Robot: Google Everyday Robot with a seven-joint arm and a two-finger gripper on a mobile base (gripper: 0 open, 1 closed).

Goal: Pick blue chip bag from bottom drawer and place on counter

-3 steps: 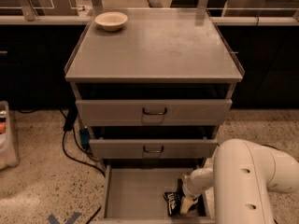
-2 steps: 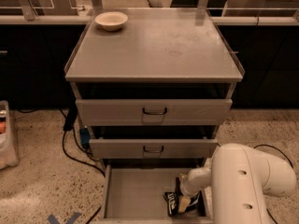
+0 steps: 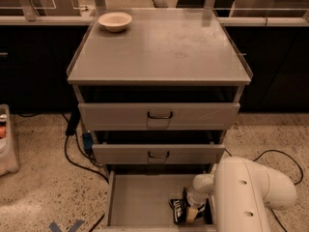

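Observation:
The bottom drawer (image 3: 137, 202) stands pulled open under the two upper drawers. The blue chip bag (image 3: 180, 209), dark with white markings, lies at the drawer's front right corner. My gripper (image 3: 192, 213) reaches down into that corner, right at the bag, partly hidden behind my white arm (image 3: 246, 192). The counter (image 3: 159, 45) is the wide grey top of the cabinet, well above the gripper.
A cream bowl (image 3: 115, 21) sits at the counter's back left corner. Black cables (image 3: 77, 153) run over the speckled floor left of the cabinet, another at the right (image 3: 275, 153). A white bin (image 3: 7, 139) stands at the far left. Dark cabinets line the back.
The arm has shifted slightly left over the drawer's right corner. The bag stays in about the same place.

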